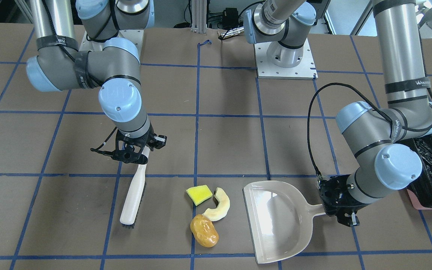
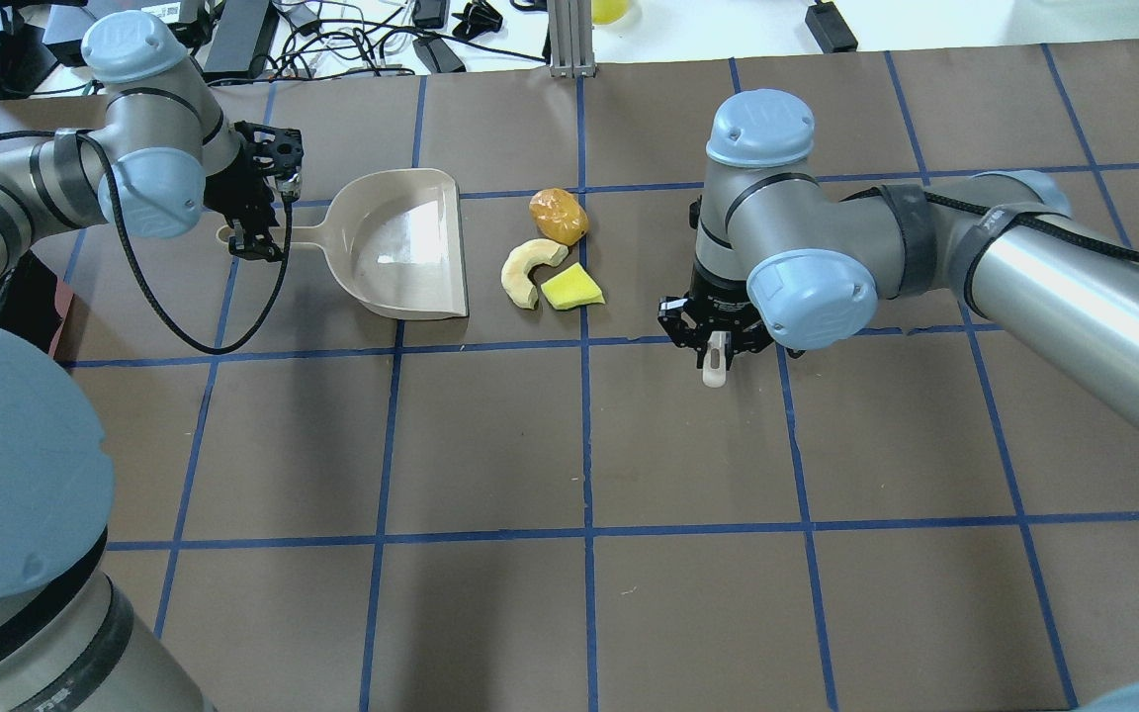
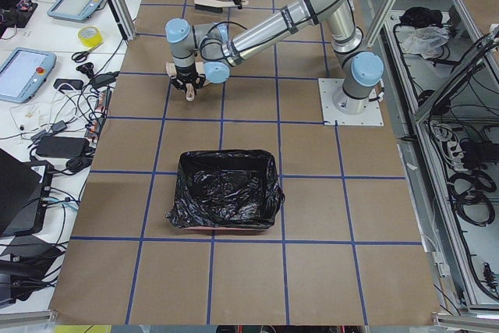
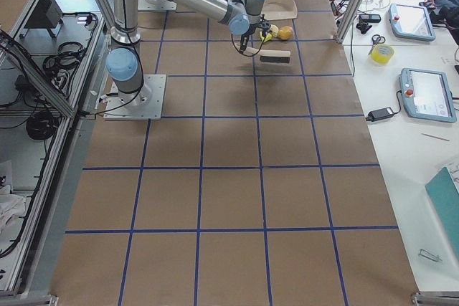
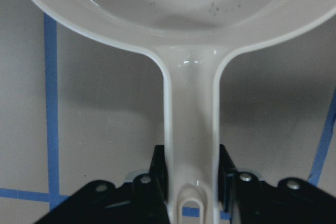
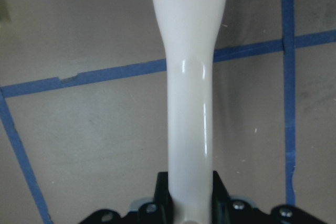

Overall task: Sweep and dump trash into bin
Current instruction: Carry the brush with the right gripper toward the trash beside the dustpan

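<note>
The right pincer [image 6: 189, 205] is pressed together on the end of the white brush [image 1: 133, 198] handle, its jaws tight against both sides in the wrist view. The left pincer [image 5: 191, 198] likewise pinches the handle of the beige dustpan [image 1: 276, 217] near its hanging hole.

The dustpan lies on the table [image 1: 223, 142] with its open lip turned toward the trash. All three pieces sit just off that lip: the yellow wedge [image 1: 198, 195], the cream crescent [image 1: 219, 205] nearest the dustpan, and the amber lump [image 1: 204, 230]. The brush is on the far side of the trash from the dustpan, bristle end low; whether the bristles touch the table I cannot tell. The bin [image 3: 226, 156] stands beyond the dustpan's handle end, well apart from the pan.

Both tools look gripped and no piece is in the pan, so the sweep itself seems about to start. The next move likely calls for drawing the brush toward the dustpan's lip, bristles down and wide enough to catch all three, while the lip is held flat. The rounded lump may roll aside.
</note>
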Available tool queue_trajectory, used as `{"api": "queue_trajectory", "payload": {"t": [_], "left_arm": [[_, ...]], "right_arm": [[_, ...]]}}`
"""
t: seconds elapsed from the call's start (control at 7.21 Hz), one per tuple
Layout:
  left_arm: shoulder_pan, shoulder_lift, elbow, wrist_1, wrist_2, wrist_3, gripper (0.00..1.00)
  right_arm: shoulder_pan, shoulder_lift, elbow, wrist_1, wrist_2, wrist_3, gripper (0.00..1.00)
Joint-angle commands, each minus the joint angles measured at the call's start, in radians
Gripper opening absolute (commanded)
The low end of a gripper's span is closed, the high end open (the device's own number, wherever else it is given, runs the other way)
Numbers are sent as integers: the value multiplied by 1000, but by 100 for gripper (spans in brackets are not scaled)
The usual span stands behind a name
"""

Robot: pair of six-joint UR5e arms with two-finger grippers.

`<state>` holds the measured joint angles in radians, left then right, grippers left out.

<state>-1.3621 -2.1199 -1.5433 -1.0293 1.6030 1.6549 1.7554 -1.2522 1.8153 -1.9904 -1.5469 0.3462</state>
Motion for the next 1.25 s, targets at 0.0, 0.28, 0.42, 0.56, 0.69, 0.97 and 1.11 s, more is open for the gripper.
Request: {"api": "queue_trajectory", "payload": {"t": [0.0, 0.28, 0.42, 0.56, 0.69, 0.97, 1.11], "left_arm": [[-5, 2, 0, 0, 0, -3, 14], [-8, 0, 0, 0, 0, -7, 14], [-6, 0, -1, 0, 2, -7, 14], [-8, 2, -1, 0, 2, -9, 14], [-8, 0, -3, 0, 2, -10, 14], [-8, 2, -3, 0, 2, -12, 14], [-8, 2, -3, 0, 2, -12, 14]], "right_arm": [[71, 42, -59, -1, 10, 89, 0], [111, 91, -105, -2, 31, 118, 0], [121, 99, -105, -4, 50, 143, 0], [131, 100, -105, -4, 51, 152, 0], [136, 102, -105, -4, 54, 155, 0], [157, 117, -109, -20, 79, 168, 0], [173, 129, -120, -25, 79, 172, 0]]}}
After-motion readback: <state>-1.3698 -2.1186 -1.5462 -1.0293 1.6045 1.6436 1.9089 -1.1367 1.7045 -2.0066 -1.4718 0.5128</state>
